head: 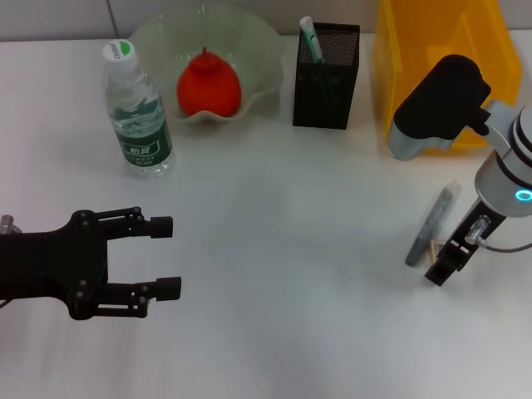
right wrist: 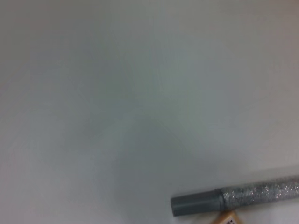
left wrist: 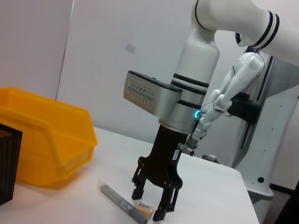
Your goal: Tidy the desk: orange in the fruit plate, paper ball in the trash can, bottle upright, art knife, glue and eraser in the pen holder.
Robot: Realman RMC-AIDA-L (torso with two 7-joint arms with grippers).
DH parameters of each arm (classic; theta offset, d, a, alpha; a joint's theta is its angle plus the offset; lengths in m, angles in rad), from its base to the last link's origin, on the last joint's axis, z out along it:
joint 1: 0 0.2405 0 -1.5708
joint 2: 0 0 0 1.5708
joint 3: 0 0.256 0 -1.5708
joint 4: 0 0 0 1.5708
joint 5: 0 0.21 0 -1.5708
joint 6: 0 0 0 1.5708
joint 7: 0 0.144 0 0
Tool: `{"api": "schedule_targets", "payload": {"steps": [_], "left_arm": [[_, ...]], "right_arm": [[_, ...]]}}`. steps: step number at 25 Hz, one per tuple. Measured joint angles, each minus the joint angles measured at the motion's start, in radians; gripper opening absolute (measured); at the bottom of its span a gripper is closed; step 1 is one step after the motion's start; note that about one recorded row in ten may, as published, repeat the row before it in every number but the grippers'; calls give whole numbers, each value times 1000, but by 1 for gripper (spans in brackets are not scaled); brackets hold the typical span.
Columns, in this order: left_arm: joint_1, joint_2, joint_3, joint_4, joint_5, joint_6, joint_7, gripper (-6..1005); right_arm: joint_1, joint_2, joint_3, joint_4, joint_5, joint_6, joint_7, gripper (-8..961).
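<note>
Head view: left gripper (head: pixel 166 258) is held spread and empty; left wrist view: right gripper (left wrist: pixel 155 199), released, straddles the eraser (left wrist: pixel 144 209) touching the glue (left wrist: pixel 122 201), which risks being nudged; right wrist view: glue confirmed alongside

A plain white wall (left wrist: pixel 103 70) stood behind the work area, split by a vertical seam (left wrist: pixel 67 46). A small grey rectangular patch (left wrist: pixel 130 47) sat high on the wall. A sliver of floor (left wrist: pixel 279 201) showed at the far corner, its detail unclear.
</note>
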Motion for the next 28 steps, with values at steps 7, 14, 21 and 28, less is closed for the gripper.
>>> {"api": "schedule_targets", "payload": {"steps": [7,14,21,28], "left_arm": [[2,1,-6,0,-2,0,-4,816],[0,1,-12,0,-2,0,-12,816],[-6,1,-12,0,-3,-6,-14,816],[-3,-1,-12,0,-3,-14,-14,816]], "right_arm": [[3,0,-4,14,-1,23,0,753],[28,0,-16,66,-1,26,3,658],[16,0,-14,20,-6,22,7,533],[-6,-3,8,-159,-6,-63,8,480]]}}
